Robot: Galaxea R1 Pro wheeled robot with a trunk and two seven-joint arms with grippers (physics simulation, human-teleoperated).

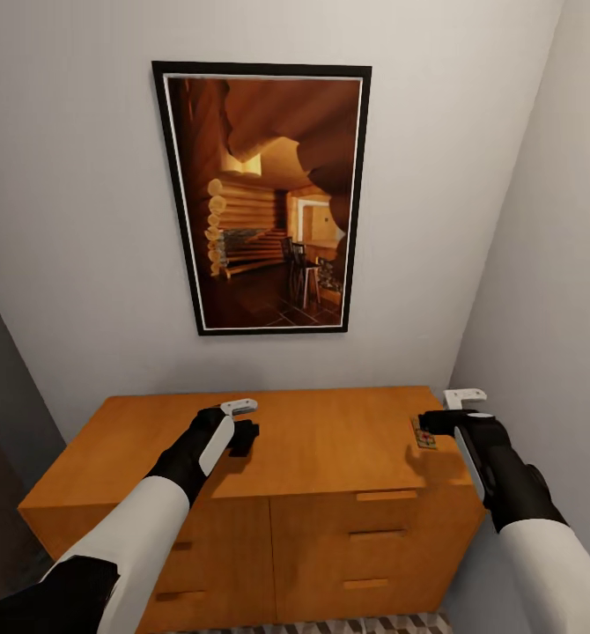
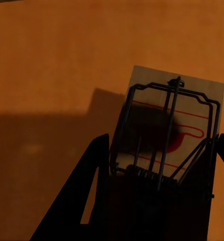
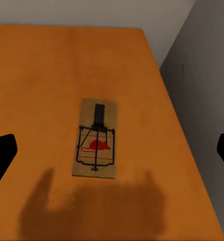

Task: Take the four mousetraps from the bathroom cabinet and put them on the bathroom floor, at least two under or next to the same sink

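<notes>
The cabinet (image 1: 330, 440) stands against the wall, an orange-brown chest with a flat top and bar handles. Over its top left of centre, my left gripper (image 1: 245, 437) is shut on a mousetrap (image 2: 180, 100). In the left wrist view its tan board with black spring bar and red mark sits between the two dark fingers (image 2: 94, 175), raised off the wood. A second mousetrap (image 1: 423, 433) (image 3: 96, 138) lies flat near the top's right edge. My right gripper (image 1: 434, 423) (image 3: 112, 150) hovers above it, open, fingers spread wide to either side.
A framed picture (image 1: 264, 198) of a log cabin room hangs above the cabinet. A grey side wall (image 1: 550, 264) runs close along the cabinet's right end, and a dark wall (image 1: 0, 414) stands at the left. A strip of patterned bathroom floor (image 1: 374, 625) shows below the drawers.
</notes>
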